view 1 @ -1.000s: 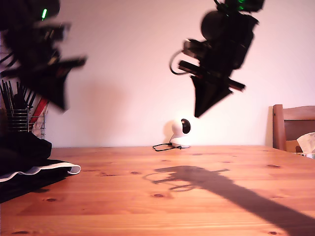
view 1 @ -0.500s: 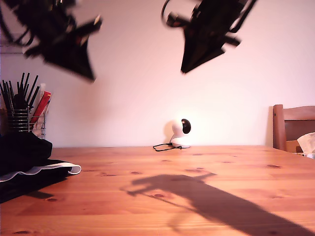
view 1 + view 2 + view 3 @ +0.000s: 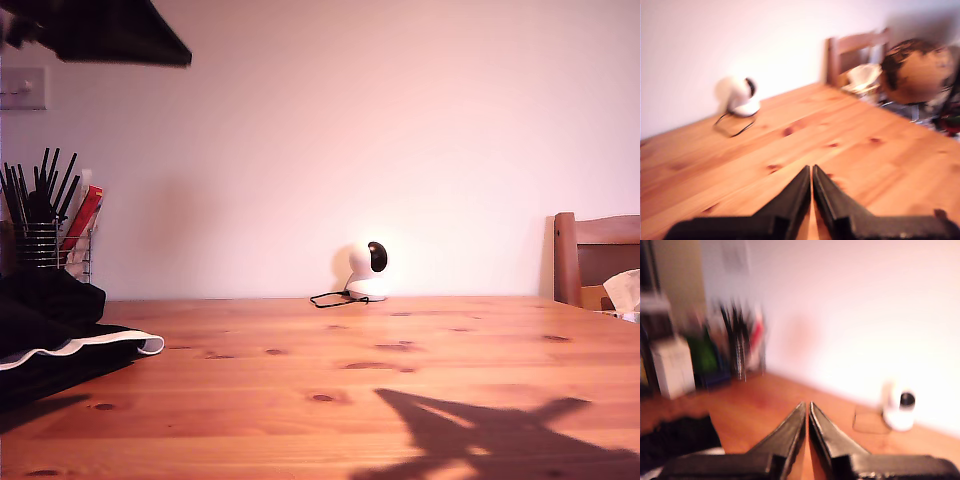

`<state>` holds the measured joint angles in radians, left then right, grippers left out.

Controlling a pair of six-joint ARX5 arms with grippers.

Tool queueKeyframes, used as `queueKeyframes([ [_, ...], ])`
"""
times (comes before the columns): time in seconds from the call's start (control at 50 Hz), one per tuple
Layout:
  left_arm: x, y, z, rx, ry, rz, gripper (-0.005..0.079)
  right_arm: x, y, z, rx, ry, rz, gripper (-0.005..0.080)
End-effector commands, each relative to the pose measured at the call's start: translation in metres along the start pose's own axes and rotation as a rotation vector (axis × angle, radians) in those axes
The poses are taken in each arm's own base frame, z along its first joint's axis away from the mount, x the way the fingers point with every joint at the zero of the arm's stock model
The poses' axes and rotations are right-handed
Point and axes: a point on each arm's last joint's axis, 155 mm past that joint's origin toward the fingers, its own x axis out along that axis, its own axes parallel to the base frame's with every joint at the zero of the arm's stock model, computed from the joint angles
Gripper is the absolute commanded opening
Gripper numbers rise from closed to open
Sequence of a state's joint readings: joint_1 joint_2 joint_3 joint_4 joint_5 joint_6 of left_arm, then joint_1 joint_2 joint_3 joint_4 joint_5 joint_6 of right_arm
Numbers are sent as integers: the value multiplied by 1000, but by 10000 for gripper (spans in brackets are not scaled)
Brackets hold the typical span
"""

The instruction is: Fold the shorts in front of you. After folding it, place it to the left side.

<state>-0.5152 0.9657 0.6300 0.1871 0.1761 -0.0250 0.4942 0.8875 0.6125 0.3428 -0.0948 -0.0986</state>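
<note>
Seems done, with shorts point(image 3: 40, 312) folded at the exterior view's left; needs only parking my first gripper point(image 3: 812, 175) and my second gripper point(image 3: 807, 410), both closed, empty.

Both arms rose; just one arm point(image 3: 100, 35) still shows.

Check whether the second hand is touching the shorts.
Apart. In the second wrist view my second hand is shut on nothing, its tips over bare table; the shorts lie down on the wood, clear of it.

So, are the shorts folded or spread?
Not spread: the shorts sit piled in layers at the exterior view's left, white hem over black.
</note>
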Motion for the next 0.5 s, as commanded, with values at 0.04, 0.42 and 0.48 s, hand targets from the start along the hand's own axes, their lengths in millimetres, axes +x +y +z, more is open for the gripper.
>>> queueKeyframes([
  [0.04, -2, -1, 8, 4, -29, -3, -13, -1, 4, -9, 8, 26, 11, -12],
  [0.42, -3, 0, -25, -18, 101, 4, -13, -13, 12, -73, 32, 290, 36, -12],
  [0.48, -3, 0, -27, -20, 109, 5, -13, -18, 13, -86, 37, 343, 41, -12],
])
